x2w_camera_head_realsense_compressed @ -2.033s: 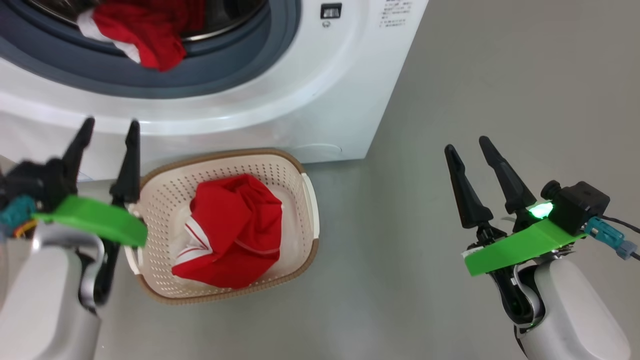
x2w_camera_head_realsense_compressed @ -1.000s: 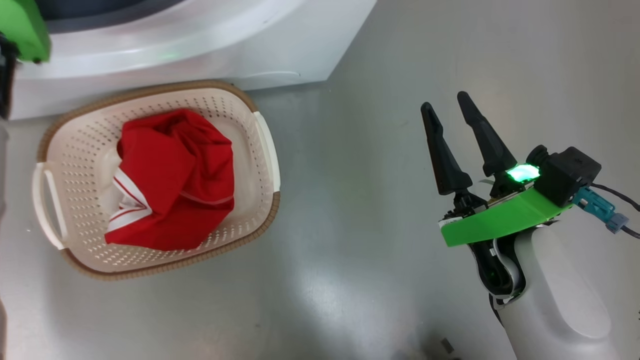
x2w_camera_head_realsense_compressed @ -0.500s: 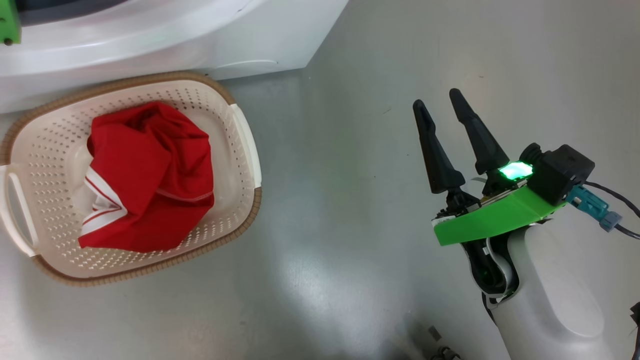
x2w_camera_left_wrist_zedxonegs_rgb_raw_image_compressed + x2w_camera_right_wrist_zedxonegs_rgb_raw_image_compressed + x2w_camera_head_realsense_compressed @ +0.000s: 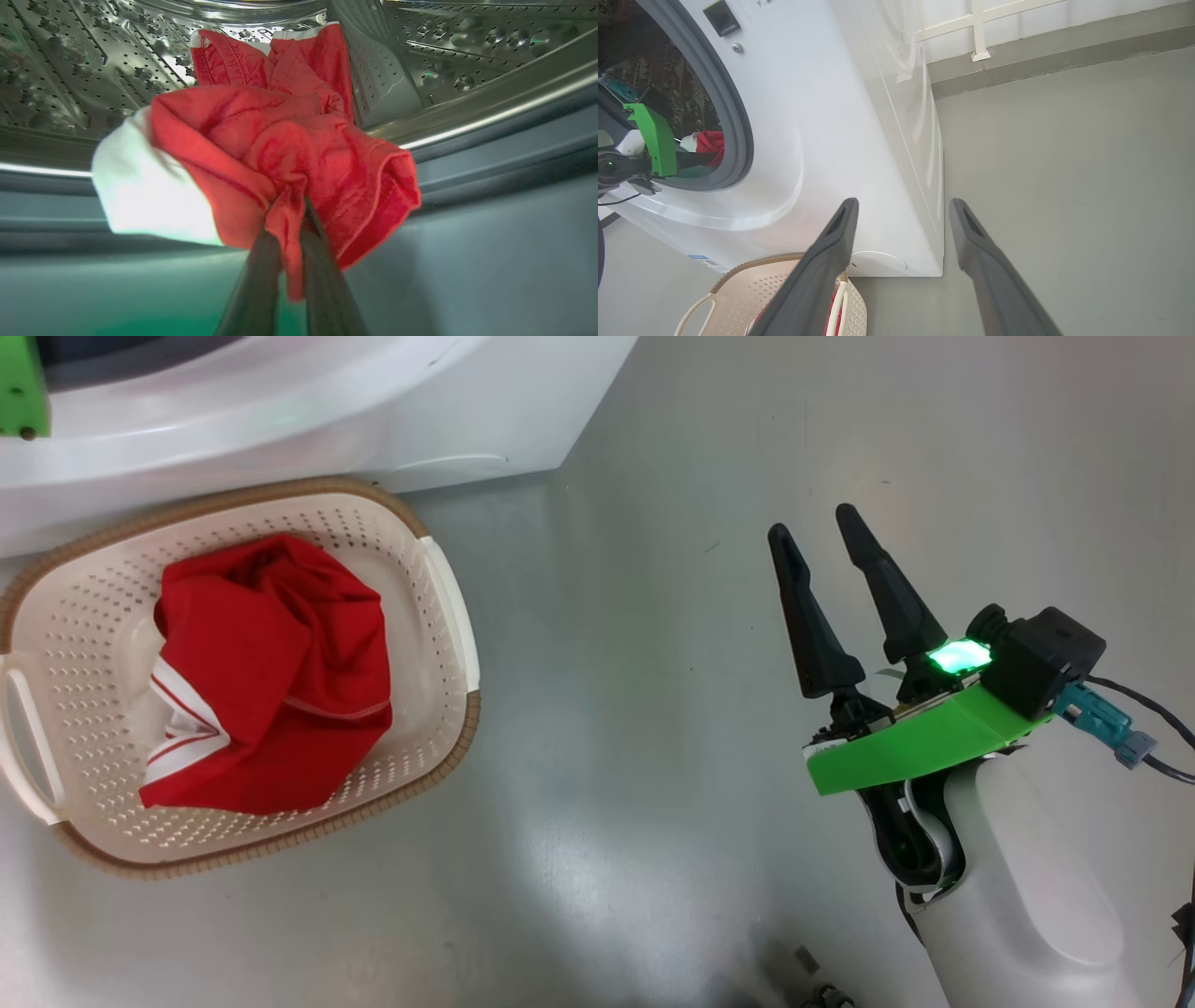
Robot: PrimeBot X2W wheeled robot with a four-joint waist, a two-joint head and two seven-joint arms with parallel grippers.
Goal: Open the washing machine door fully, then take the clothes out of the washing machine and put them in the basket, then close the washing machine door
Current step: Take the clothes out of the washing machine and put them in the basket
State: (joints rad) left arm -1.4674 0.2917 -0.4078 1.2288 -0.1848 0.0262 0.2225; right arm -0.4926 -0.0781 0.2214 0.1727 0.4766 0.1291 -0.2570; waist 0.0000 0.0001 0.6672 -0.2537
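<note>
Two-fingered left claw (image 4: 292, 233) inside washing machine (image 4: 467, 46), pinching clothes (image 4: 280, 149), right claw (image 4: 812, 523) spread above floor (image 4: 653, 709).

One washing machine (image 4: 420, 401), one basket (image 4: 420, 709). Two red garments: basket garment (image 4: 271, 663), drum garment (image 4: 289, 154). Two grippers: left gripper (image 4: 292, 224), right gripper (image 4: 811, 521).

Red clothes (image 4: 271, 672) lie crumpled in the cream basket (image 4: 415, 644) and inside the washing machine (image 4: 822, 116)

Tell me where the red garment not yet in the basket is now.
Left wrist view: the red garment sits at the steel drum's mouth, by the grey gasket, pinched in the left pincer.
</note>
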